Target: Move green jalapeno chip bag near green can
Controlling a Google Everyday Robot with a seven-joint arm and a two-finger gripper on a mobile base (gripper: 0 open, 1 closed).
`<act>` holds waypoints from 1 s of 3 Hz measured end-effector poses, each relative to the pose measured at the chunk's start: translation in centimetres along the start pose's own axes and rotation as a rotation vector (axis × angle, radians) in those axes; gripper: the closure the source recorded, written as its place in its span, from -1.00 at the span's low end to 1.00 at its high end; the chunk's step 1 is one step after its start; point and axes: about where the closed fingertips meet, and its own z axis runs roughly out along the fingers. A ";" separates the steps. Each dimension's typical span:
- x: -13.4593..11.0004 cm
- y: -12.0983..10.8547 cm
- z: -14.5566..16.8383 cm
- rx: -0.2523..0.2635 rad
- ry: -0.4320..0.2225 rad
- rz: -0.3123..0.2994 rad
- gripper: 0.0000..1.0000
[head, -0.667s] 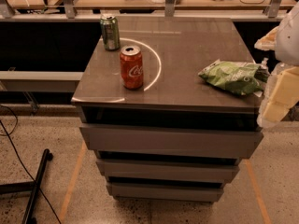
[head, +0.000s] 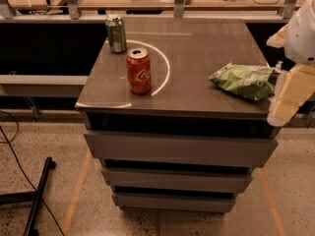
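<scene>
Camera view: gripper beside green jalapeno chip bag, grip state unclear; Coca-Cola can near green can.

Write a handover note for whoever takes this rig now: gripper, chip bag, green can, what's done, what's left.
The gripper: at the right edge of the table, just beside the green jalapeno chip bag.
Bag lies on the right side; green can stands back left, red Coca-Cola can in front of it.
Done: nothing, bag and can are far apart.
Left: grasp bag, set it beside the green can.

claw beside green jalapeno chip bag, right edge; green can far-left
</scene>
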 end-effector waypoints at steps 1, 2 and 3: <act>0.7 -3.9 1.6 0.048 0.028 -0.007 -1.00; 2.1 -8.5 4.4 0.077 0.045 0.007 -1.00; 5.0 -13.0 9.9 0.045 0.046 0.088 -0.97</act>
